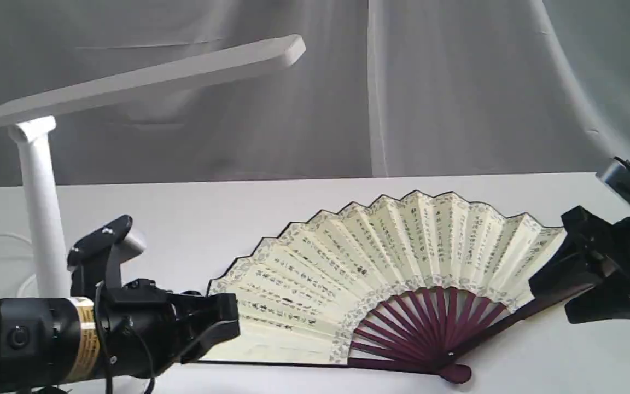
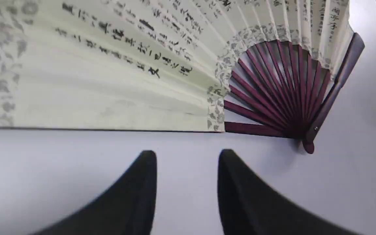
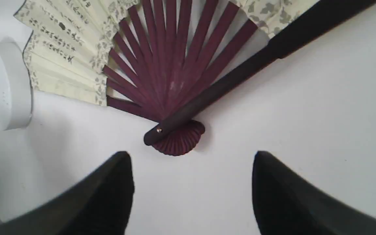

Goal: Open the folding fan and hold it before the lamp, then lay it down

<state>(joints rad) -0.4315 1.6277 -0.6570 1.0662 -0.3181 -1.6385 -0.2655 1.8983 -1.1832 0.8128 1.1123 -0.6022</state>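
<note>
Cream pleated paper fan (image 1: 391, 251), maroon ribs (image 1: 430, 323), lying spread open, I'm seeing left gripper (image 2: 188, 152) narrowly parted, right gripper (image 3: 192, 153) wide, both empty.

The folding fan (image 1: 391, 257) lies fully spread and flat near the front edge of the table (image 1: 512, 355), maroon pivot frontmost. The white lamp (image 1: 41, 219) stands upright by the left edge, seemingly unlit.

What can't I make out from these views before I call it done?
Round base of the white plastic desk lamp: exterior view, mostly hidden behind the left arm; right wrist view, cut by the edge.
Black script on the pleated cream paper fan: too small to read in the exterior and right wrist views.
Fan's outer guard end: exterior view, behind the right arm.
</note>
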